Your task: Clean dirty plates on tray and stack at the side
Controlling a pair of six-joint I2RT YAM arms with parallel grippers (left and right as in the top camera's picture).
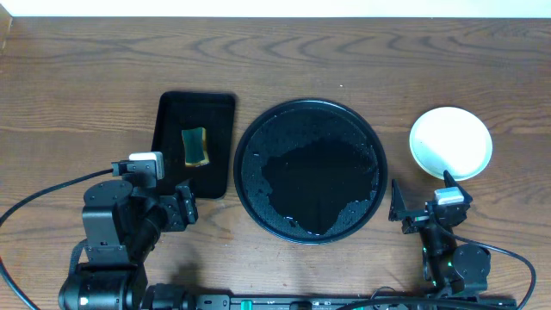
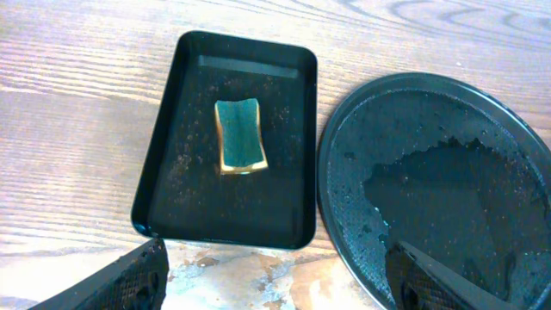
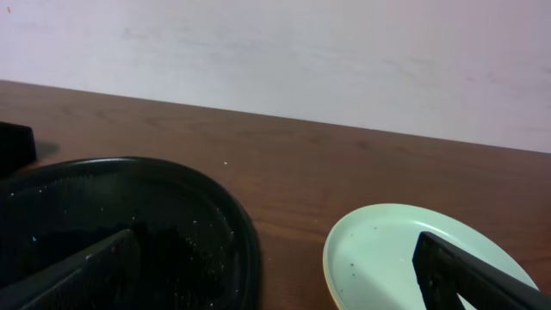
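A single plate lies on the tabletop (image 1: 516, 77) right of the tray (image 1: 243, 146); judged rigid, light, slippery, best taken at the rim. Left gripper (image 2: 275, 280) and right gripper (image 3: 275, 275) are held apart, empty.

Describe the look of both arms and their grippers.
Both arms are black with cylindrical joints. The left arm and right arm each carry a white wrist module and trail black cables. The fingers are dark, tapered, mesh-textured.

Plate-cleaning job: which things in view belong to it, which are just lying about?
Job:
round black tray, no plates on it
single plate on the table beside it
sponge, probably the cleaner

Lying about:
rectangular tray holding the sponge
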